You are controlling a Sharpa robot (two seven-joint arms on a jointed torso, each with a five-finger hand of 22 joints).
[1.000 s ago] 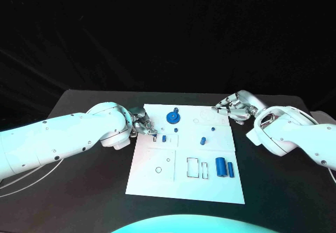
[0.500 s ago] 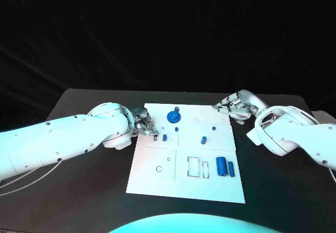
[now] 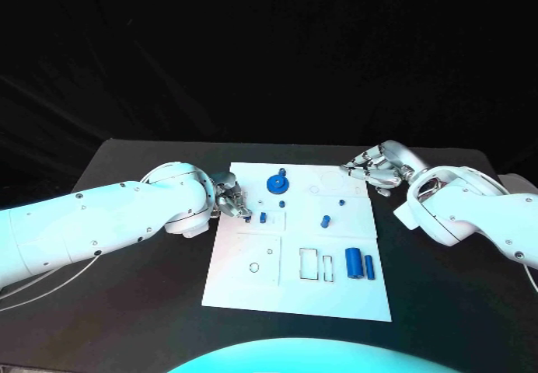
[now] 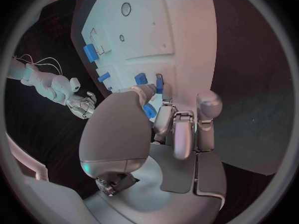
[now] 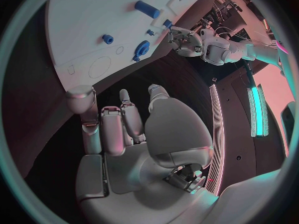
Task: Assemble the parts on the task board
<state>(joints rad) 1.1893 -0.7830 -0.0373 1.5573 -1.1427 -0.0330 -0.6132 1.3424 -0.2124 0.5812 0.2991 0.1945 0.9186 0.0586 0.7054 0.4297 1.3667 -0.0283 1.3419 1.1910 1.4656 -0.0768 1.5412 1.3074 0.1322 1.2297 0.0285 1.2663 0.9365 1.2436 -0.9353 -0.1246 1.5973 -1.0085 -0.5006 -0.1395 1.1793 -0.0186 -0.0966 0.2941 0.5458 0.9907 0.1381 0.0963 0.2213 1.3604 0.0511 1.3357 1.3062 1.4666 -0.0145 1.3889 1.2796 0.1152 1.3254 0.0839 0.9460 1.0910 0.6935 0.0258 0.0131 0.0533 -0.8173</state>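
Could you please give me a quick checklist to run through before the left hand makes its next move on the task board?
1. Left hand at the task board's left edge, near the small blue parts: ok.
2. Left hand holding a part: most likely yes.
3. Right hand off the board's far right corner, holding nothing: ok.
4. Blue gear seated on the board: ok.
5. Two blue cylinders lying clear of both hands: ok.
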